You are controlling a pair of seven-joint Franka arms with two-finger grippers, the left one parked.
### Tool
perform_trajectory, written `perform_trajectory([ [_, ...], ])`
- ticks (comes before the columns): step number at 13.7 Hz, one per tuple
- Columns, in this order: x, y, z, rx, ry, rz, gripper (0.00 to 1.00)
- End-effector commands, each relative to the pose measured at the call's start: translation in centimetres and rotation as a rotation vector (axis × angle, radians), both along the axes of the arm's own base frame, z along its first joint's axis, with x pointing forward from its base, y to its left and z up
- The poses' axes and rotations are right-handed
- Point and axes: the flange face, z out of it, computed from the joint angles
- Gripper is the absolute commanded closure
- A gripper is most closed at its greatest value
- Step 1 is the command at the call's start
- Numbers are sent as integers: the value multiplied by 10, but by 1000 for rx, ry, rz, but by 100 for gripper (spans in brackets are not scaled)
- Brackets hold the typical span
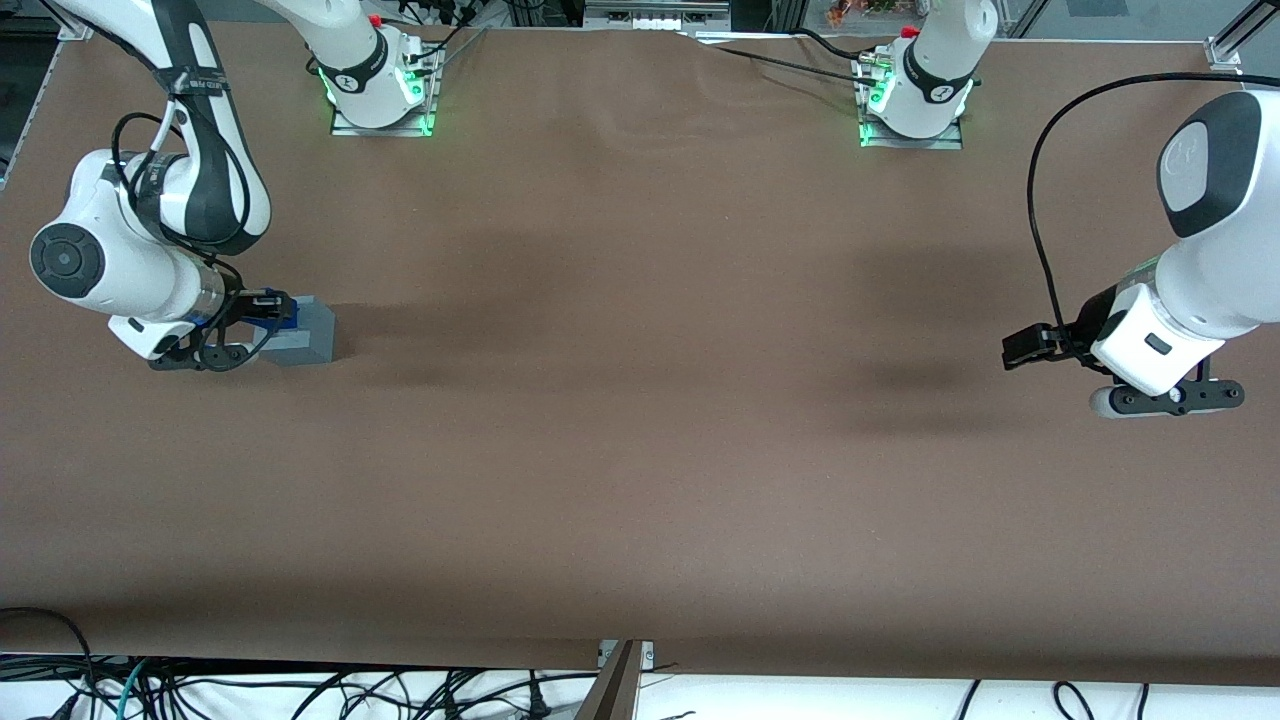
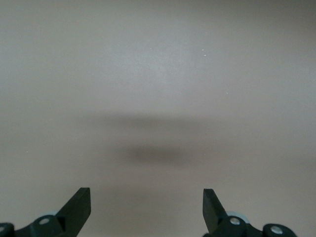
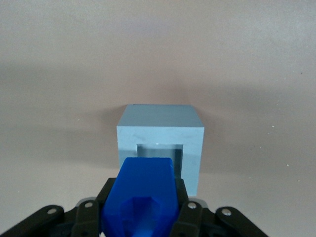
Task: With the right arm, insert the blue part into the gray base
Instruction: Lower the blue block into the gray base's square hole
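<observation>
The gray base (image 1: 303,334) sits on the brown table toward the working arm's end. In the right wrist view the gray base (image 3: 160,131) shows its square hollow (image 3: 157,150) in the top face. My gripper (image 1: 268,308) is shut on the blue part (image 1: 287,321) and holds it right over the base. In the right wrist view my gripper (image 3: 145,205) clamps the blue part (image 3: 143,197) between its black fingers (image 3: 190,212). The part's leading end overlaps the hollow; whether it is inside I cannot tell.
The brown table (image 1: 640,420) spreads wide around the base. Two arm mounts with green lights (image 1: 380,95) (image 1: 910,110) stand at the table's edge farthest from the front camera. Cables lie below the near edge (image 1: 300,690).
</observation>
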Motion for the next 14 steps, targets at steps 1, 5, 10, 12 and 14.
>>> perform_trajectory([
  [1,-4,-1,1,14,-23,16,67],
  [5,-4,-4,-4,11,-40,26,67],
  [10,-8,-10,-9,14,-50,46,67],
  [12,-9,-13,-10,14,-47,52,66],
  [14,-9,-13,-10,14,-48,52,66],
])
